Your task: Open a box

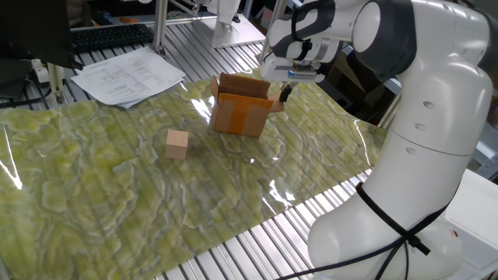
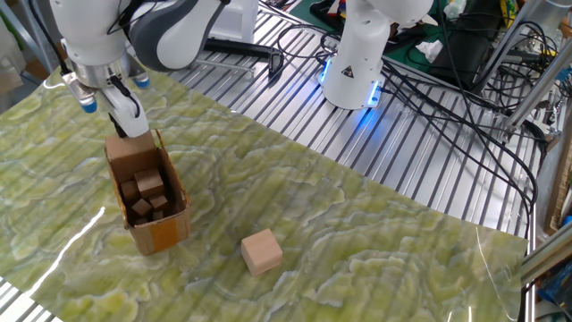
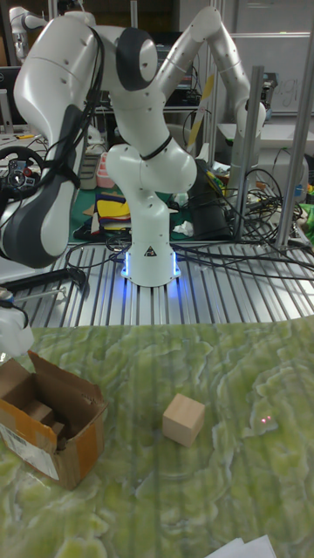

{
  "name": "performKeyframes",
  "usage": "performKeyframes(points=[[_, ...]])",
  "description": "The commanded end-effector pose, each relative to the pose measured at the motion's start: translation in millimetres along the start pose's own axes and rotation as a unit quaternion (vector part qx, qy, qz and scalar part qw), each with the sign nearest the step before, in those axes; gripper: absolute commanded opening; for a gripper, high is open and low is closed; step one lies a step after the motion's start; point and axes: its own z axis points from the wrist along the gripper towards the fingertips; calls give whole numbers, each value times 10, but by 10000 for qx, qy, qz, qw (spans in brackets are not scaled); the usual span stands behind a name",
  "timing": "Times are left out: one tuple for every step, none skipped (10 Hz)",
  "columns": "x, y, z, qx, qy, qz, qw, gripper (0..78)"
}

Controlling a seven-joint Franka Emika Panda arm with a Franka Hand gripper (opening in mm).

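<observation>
The box (image 1: 240, 109) is a small brown carton with an orange tape band, standing on the green patterned mat. Its top flaps stand open, and in the other fixed view the box (image 2: 147, 195) shows several small wooden blocks inside. My gripper (image 1: 285, 92) hangs just above the far flap's edge, fingers together with nothing between them. From the other side the gripper (image 2: 126, 122) sits a little above the box's rear flap, not touching it. In the tall view the box (image 3: 52, 420) is at the lower left, with only a white bit of the hand at the left edge.
A plain light wooden cube (image 1: 177, 144) lies on the mat, apart from the box; the cube (image 2: 262, 251) also shows from the other side. Papers (image 1: 128, 75) and a keyboard (image 1: 113, 36) lie behind the mat. A second robot's base (image 2: 356, 54) stands on the slatted table.
</observation>
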Motion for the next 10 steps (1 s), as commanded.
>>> performKeyframes(points=[[-19,28,-211,-7,112,-47,9999,0],[-31,60,-281,1,138,-17,9999,0],[-53,99,-336,9,159,21,9999,0],[-72,145,-381,19,185,53,9998,0],[-75,198,-423,27,203,97,9997,0],[-76,263,-469,41,224,157,9996,0],[-79,330,-513,50,238,229,9994,0],[-81,389,-554,56,242,279,9993,0],[-90,448,-596,57,248,331,9991,0],[-107,514,-642,63,258,390,9989,0]])
